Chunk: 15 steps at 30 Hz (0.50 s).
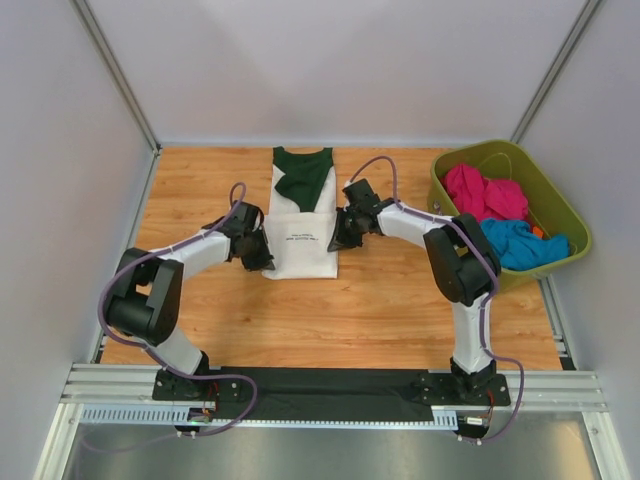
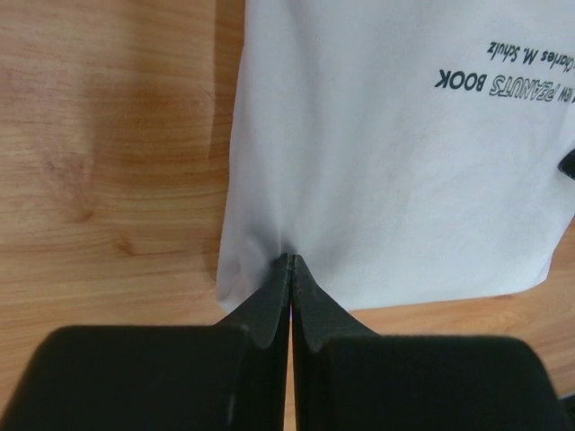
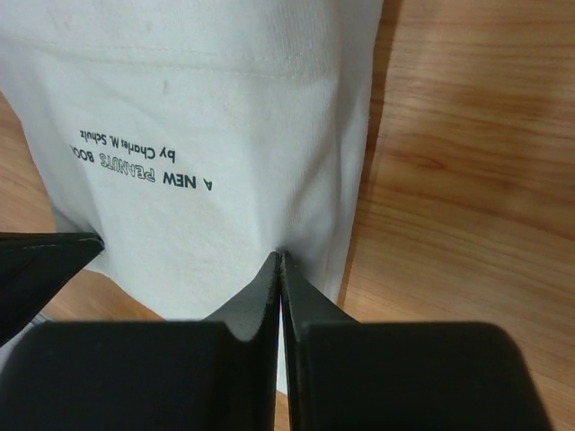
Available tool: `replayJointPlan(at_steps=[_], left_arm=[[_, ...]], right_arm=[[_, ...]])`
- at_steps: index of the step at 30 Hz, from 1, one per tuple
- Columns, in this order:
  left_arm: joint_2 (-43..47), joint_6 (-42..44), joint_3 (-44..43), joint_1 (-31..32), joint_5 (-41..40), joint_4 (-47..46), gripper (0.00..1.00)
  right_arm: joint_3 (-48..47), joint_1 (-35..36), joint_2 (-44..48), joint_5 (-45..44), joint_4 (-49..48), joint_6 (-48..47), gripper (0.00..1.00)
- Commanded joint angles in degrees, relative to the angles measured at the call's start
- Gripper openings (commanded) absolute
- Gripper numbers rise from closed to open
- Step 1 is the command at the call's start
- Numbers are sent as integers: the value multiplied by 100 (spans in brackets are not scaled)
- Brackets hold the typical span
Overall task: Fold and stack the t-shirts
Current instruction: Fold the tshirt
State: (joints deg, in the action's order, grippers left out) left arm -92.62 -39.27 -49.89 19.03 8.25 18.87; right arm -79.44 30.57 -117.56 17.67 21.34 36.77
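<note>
1. Black left fingers [image 2: 277,292] fill the bottom of the left wrist view. They are pressed together, tips on the near left edge of the white cotton tee with dark green sleeves and neckband [image 1: 303,248]; the cloth puckers at the tips, so a pinch is judged.
2. Right fingers [image 3: 268,283] are likewise together, tips on the tee's right side close to its edge. Cloth appears caught, though the layer count cannot be told.
3. Tee lies flat at mid-width on the wooden desk [image 1: 380,320], collar towards the far wall, green sleeves turned inward, black lettering showing on the near white panel.
4. Step in hand, as judged: a crosswise fold. Recommended: open both grippers and let go of the tee, whose near portion is already folded over towards the collar. Uneven release risks a skewed fold.
5. Olive-green plastic tub [image 1: 480,149] stands at the far right of the desk, well apart from the tee. It holds crumpled magenta garments [image 1: 485,190] and a turquoise garment [image 1: 520,245]; number of pieces unclear.
</note>
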Motion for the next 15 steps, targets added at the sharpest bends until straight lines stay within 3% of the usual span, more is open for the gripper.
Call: replayJointPlan(at_steps=[1,5,6,7,8,10,11,12,13,15], left_arm=[[313,349,-512,-4,-96,318,0],[744,612,-1110,-4,-271,1072,9],[919,735,-1293,-13,-419,1327,18],[999,814,-1339,-13,-464,1434,18],[1087,885,-1374,-13,-517,1531,26],[1333,991,-1322,-13,-605,1767,41],[1412,1000,-1261,-13,-605,1830,57],[1579,982,-1086,-4,-605,1865,64],[1659,939,-971,-4,-562,1909,73],[1878,781,-586,-4,-526,1918,75]], right_arm=[[-291,19,241,-150,256,-293,0],[-362,11,759,-194,476,-364,0],[-275,45,1100,-150,485,-347,0],[-274,55,1103,-150,502,-346,0],[-126,81,1312,-141,511,-338,2],[50,177,1489,-202,555,-364,14],[138,230,1568,-281,599,-416,20],[287,283,1682,-525,756,-443,34],[358,396,1736,-667,853,-478,41],[621,494,1824,-966,1029,-478,59]])
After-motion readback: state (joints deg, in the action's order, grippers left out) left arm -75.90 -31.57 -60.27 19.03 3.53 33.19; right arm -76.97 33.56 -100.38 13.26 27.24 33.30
